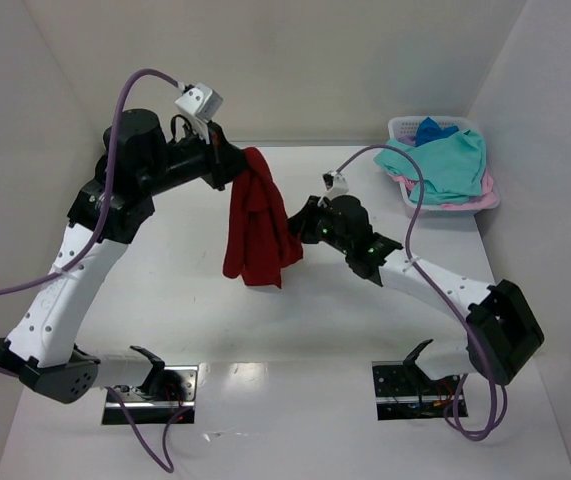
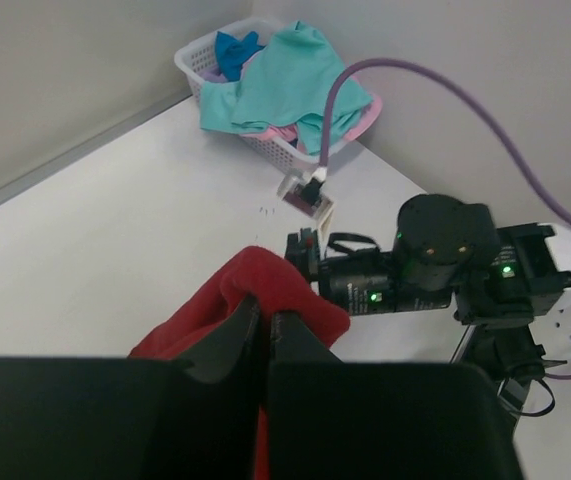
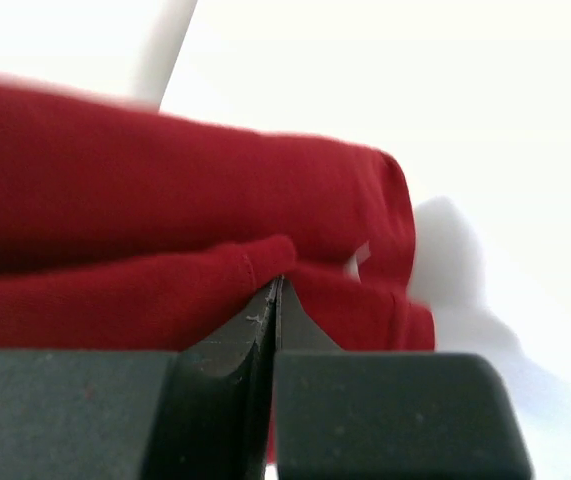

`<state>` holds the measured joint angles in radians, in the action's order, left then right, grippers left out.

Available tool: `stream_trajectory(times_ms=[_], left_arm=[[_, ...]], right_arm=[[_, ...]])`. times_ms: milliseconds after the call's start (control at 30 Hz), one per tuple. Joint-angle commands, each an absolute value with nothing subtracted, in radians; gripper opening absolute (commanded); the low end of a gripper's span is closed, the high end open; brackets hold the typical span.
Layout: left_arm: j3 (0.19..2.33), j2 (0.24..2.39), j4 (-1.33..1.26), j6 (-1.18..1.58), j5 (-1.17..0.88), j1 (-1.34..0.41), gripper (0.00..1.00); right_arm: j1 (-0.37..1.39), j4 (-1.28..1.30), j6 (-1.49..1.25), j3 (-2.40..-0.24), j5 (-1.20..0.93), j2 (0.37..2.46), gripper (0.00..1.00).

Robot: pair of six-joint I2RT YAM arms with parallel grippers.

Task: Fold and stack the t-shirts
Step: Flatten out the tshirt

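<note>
A large dark red t-shirt hangs bunched above the table's middle. My left gripper holds its top; in the left wrist view the jaws are shut on the red cloth. My right gripper is at the hanging shirt's right edge. In the right wrist view its jaws are closed together, with a fold of the red shirt pinched at the tips. A teal shirt, a pink one and a blue one lie heaped in the basket.
The pale slotted laundry basket stands at the back right corner against the walls, also seen in the left wrist view. The right arm's wrist and purple cable reach between basket and shirt. White walls enclose the table.
</note>
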<state>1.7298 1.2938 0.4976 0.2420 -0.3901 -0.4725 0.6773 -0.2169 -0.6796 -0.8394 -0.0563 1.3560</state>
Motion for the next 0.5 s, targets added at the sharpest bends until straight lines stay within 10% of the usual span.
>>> stream_trajectory(times_ms=[0,300,400,467], left_arm=[[1.743,1.238,0.462,0.252,-0.379,-0.451,0.0],[1.623,1.158,0.488,0.241,-0.31,-0.442,0.0],[1.626,1.149,0.479,0.241,-0.319,-0.442,0.0],[1.641,1.149,0.488,0.241,-0.33,-0.442,0.0]], right_arm=[[0.687,-0.177,-0.606,-0.952,0.083,1.275,0.0],[0.609,-0.025,-0.546,-1.089,0.175,1.082,0.0],[0.6,-0.024,-0.546,-1.026,0.077,1.072,0.25],[0.6,-0.05,-0.583,-0.974,0.002,1.084,0.58]])
